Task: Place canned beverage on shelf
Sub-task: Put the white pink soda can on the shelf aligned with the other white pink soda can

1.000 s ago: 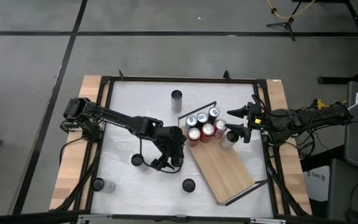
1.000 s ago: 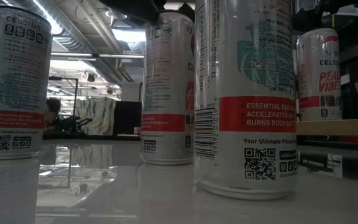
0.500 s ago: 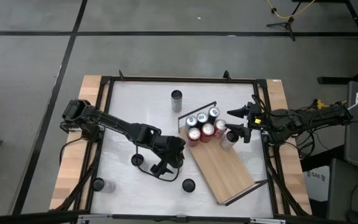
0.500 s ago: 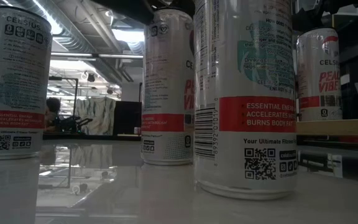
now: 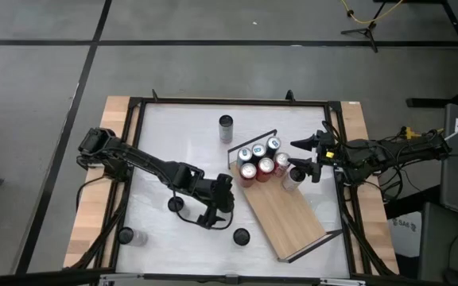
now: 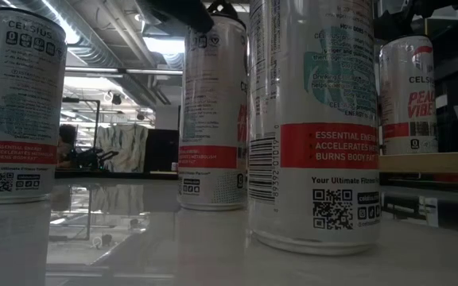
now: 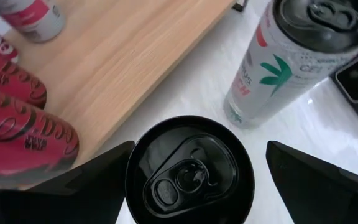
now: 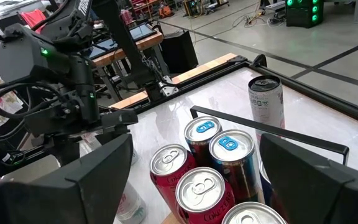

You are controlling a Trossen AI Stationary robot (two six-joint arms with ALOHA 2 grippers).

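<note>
can (image 7: 189,171) between spread left claw (image 7: 197,180) fingers; body hidden beneath lid.

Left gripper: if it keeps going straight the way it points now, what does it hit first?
The black-topped can, most likely. The left gripper points down at the table with open jaws either side of that can's top. How far above it the gripper sits is unclear from these views.

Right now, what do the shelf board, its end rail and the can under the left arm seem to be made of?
Shelf board: light wood, matte, judging by the straight grain lines; possibly veneer.
End rail: thin black wire, probably painted metal.
Can: metal, likely aluminium, with a glossy black lid and a pull tab.
</note>
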